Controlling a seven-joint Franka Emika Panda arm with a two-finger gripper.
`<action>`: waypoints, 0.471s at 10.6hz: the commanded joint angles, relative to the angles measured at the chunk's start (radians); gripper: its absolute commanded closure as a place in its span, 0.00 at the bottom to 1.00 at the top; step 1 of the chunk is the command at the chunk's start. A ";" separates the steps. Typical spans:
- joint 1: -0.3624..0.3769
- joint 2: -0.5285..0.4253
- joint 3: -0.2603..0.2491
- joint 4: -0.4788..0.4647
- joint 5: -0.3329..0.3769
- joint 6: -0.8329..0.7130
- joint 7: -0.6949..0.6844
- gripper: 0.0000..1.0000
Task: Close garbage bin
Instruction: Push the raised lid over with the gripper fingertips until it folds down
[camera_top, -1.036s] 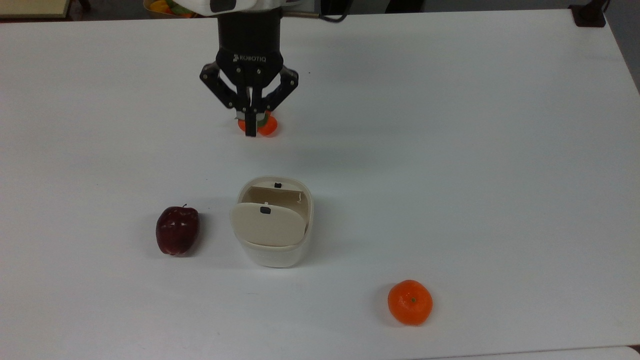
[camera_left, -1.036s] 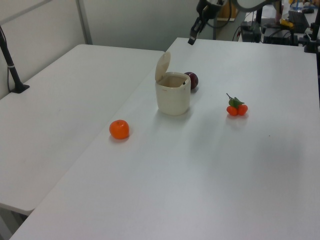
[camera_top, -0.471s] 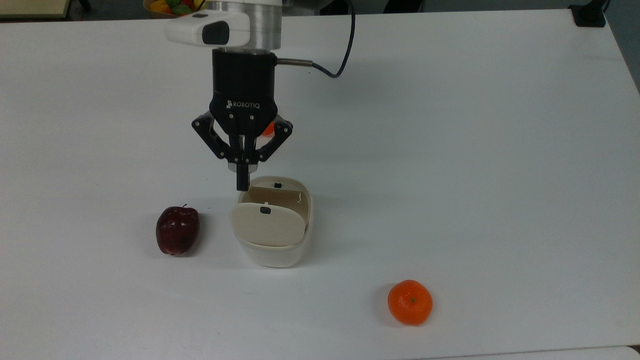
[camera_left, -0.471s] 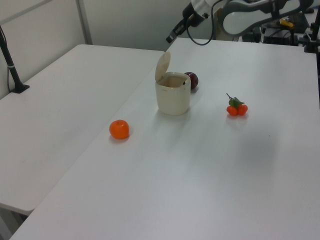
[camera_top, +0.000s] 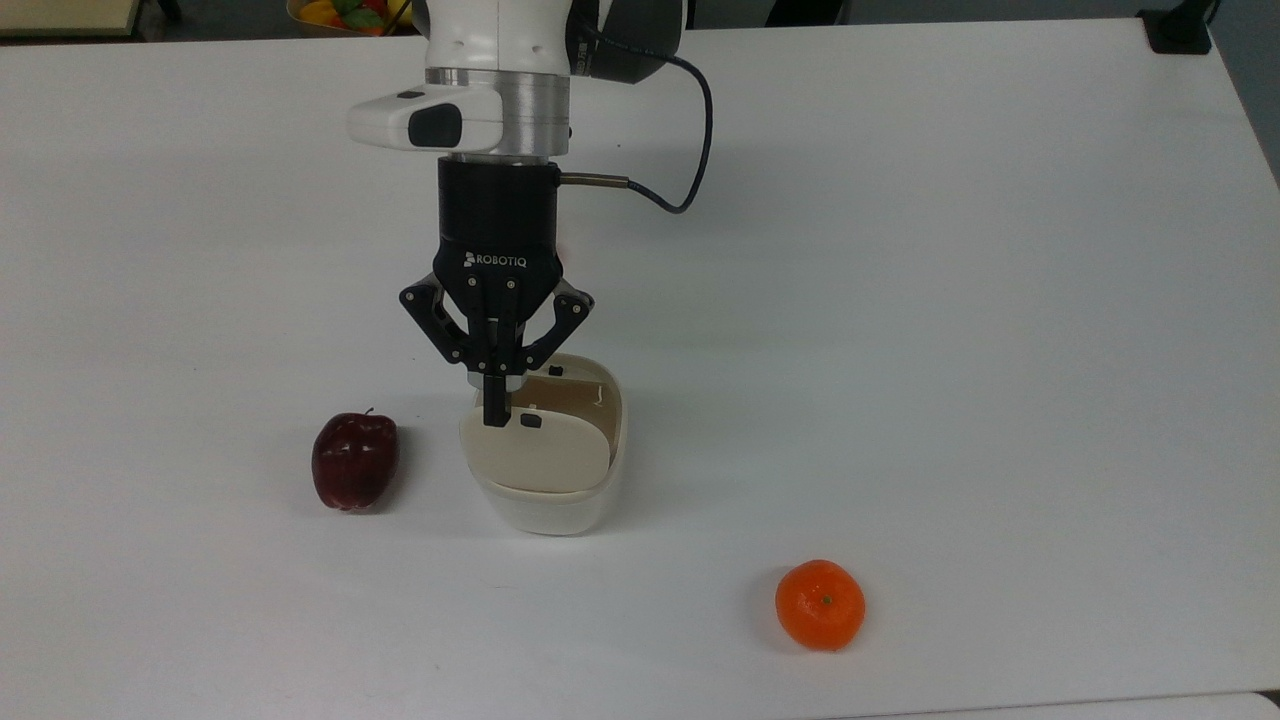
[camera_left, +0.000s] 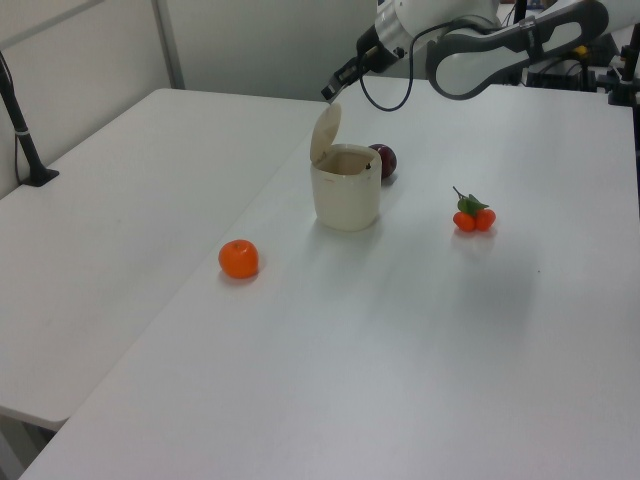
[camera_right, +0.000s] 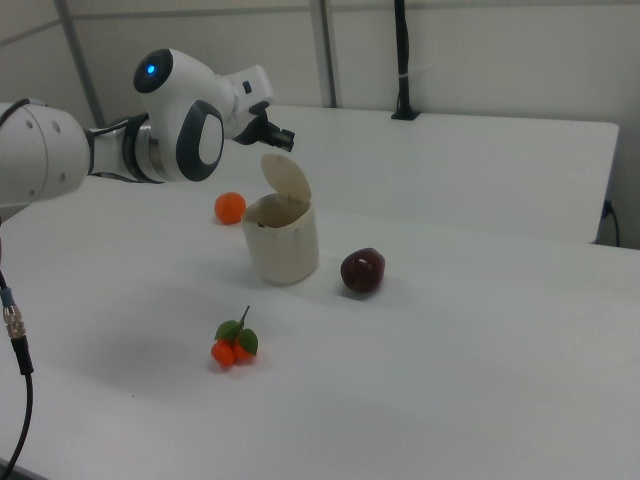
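Observation:
The garbage bin (camera_top: 545, 510) is a cream-white tub near the table's middle, with its beige lid (camera_top: 535, 450) hinged up and standing nearly upright. The left view has the bin (camera_left: 347, 190) with the lid (camera_left: 325, 132) raised on the left view's left side; the right view has the bin (camera_right: 282, 238) and lid (camera_right: 285, 178) too. My gripper (camera_top: 496, 410) is shut with nothing between its fingers, and its tip hangs just above the lid's top edge (camera_left: 328, 92) (camera_right: 285, 135).
A dark red apple (camera_top: 354, 461) lies beside the bin on the top view's left. An orange (camera_top: 820, 604) sits near the front edge. A cluster of small oranges with leaves (camera_left: 473, 216) lies behind the bin. A black post (camera_left: 25, 140) stands on the adjoining table.
My gripper travelled from above the small oranges toward the bin and now hangs over the raised lid. The lid and fruits have not moved.

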 joint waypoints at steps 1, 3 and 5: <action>0.017 0.000 -0.012 0.000 -0.005 0.019 0.073 1.00; 0.020 0.000 -0.010 0.000 -0.002 0.018 0.080 1.00; 0.020 0.005 -0.010 -0.001 -0.003 0.018 0.102 1.00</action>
